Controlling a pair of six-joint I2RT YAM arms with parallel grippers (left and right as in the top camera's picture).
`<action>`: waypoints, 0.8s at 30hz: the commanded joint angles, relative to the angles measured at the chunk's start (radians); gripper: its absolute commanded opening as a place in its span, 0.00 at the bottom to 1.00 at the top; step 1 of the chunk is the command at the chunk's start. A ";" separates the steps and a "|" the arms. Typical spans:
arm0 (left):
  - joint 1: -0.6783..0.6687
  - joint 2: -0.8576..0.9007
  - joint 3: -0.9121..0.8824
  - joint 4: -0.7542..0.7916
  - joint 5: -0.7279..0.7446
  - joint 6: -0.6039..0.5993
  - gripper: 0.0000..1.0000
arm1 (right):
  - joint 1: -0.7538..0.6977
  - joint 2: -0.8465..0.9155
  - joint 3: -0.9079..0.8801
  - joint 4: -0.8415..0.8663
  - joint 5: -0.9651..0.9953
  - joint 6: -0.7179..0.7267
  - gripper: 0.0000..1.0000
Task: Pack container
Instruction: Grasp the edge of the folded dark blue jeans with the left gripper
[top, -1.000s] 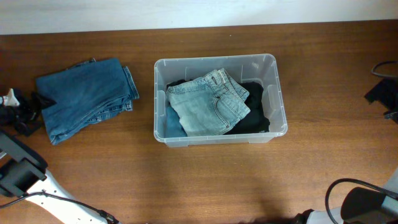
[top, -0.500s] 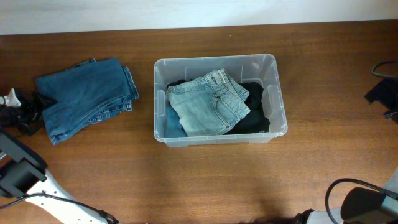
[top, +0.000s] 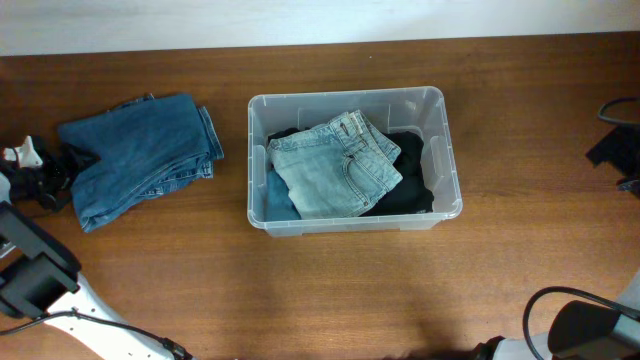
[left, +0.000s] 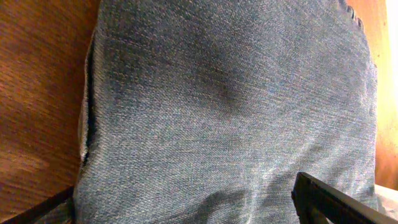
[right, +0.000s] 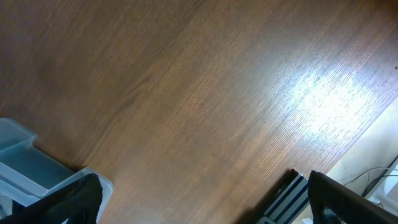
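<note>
Left hand (top: 60, 172) gapes wide at folded jeans (top: 135, 155), container (top: 345, 96) well apart.

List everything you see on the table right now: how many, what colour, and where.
container: one, clear plastic, middle of the table
light jeans: one folded pair, pale blue, on top inside the container
blue garment: one, mid blue, under the light jeans, container's left end
black garment: one, black, under the light jeans, container's right end
dark jeans: one folded pair, mid blue, on the table left of the container
table: one, brown wood
left gripper: one, black fingers, open, at the dark jeans
right gripper: one, black fingers, open, over bare table
</note>
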 joint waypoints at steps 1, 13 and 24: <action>-0.025 0.064 -0.081 0.008 -0.019 -0.010 0.98 | -0.006 -0.008 0.000 0.000 0.002 0.011 0.99; -0.026 0.064 -0.149 0.046 -0.065 -0.010 0.67 | -0.006 -0.008 0.000 0.000 0.002 0.011 0.98; -0.024 0.063 -0.146 0.042 -0.063 -0.010 0.01 | -0.006 -0.008 0.000 0.000 0.002 0.011 0.98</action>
